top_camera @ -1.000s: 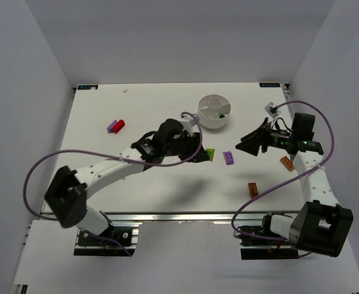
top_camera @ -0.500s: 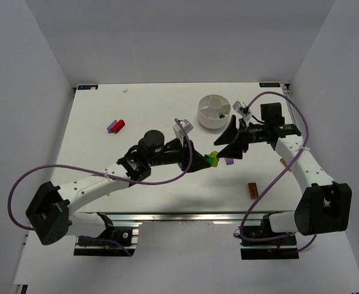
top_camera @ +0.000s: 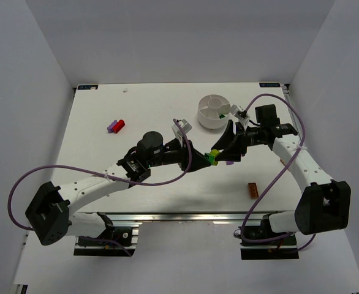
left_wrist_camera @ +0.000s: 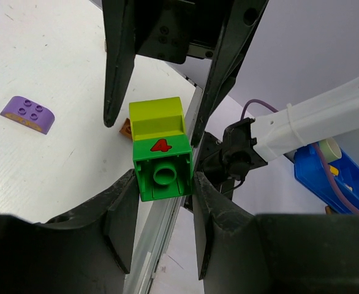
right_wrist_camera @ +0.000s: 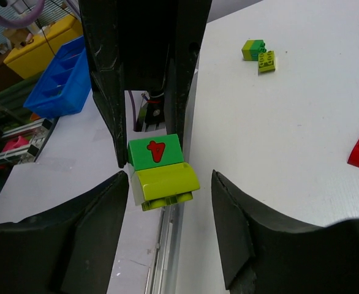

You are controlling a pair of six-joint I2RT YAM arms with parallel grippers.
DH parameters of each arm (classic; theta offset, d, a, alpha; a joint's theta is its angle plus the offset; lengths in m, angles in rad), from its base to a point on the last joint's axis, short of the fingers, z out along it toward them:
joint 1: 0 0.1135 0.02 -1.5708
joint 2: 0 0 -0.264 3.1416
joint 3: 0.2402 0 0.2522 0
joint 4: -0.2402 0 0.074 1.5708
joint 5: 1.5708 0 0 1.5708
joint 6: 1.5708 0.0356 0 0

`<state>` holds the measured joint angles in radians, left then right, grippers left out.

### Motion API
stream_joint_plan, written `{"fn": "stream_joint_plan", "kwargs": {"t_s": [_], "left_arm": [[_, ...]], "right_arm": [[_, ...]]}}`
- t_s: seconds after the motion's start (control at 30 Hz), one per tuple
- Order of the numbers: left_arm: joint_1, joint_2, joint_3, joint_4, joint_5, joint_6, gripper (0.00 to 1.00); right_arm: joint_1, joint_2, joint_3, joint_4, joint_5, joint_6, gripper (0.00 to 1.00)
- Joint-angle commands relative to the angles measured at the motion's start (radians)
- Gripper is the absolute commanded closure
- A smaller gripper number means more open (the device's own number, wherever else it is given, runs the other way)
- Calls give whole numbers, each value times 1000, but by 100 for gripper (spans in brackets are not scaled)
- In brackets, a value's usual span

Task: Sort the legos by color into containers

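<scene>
Both arms meet in the middle of the table, and the left claw is clamped tight on the green brick. One finger presses each side of it, and its hollow underside faces the wrist camera. A red mark shows on the green brick's upper face. Stacked on it, away from the left claw, is the yellow-green brick.

The right claw comes in from the opposite side. Its jaws are spread and straddle the yellow-green brick, with a clear sliver of daylight on one side and the other finger just beside the plastic. It has no grip. From above, the two claws are nose to nose, with the stacked pair held off the table between them.

A purple brick lies flat on the table, off to one side of the left claw. The round white dish sits just beyond the right claw, toward the far edge. An orange brick lies on the near side of the right claw, apart from it. A red brick lies far off on the left claw's left, touching a second purple brick. In the right wrist view, another green and yellow-green pair rests on the table past the left claw.
</scene>
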<state>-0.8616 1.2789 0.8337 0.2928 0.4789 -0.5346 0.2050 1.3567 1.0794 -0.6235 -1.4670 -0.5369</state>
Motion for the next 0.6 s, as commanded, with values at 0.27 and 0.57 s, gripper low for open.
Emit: {"fn": "stream_joint_plan", "kwargs": {"t_s": [0.27,0.57], "left_arm": [[-4,-36,-1,20,-31,35,100],[-4,-64,-10,-4,-86,68,100]], "right_arm": [[5,-18,7,-36,-27,-61,56],[5,-13,7,-50,-21,-78,91]]}}
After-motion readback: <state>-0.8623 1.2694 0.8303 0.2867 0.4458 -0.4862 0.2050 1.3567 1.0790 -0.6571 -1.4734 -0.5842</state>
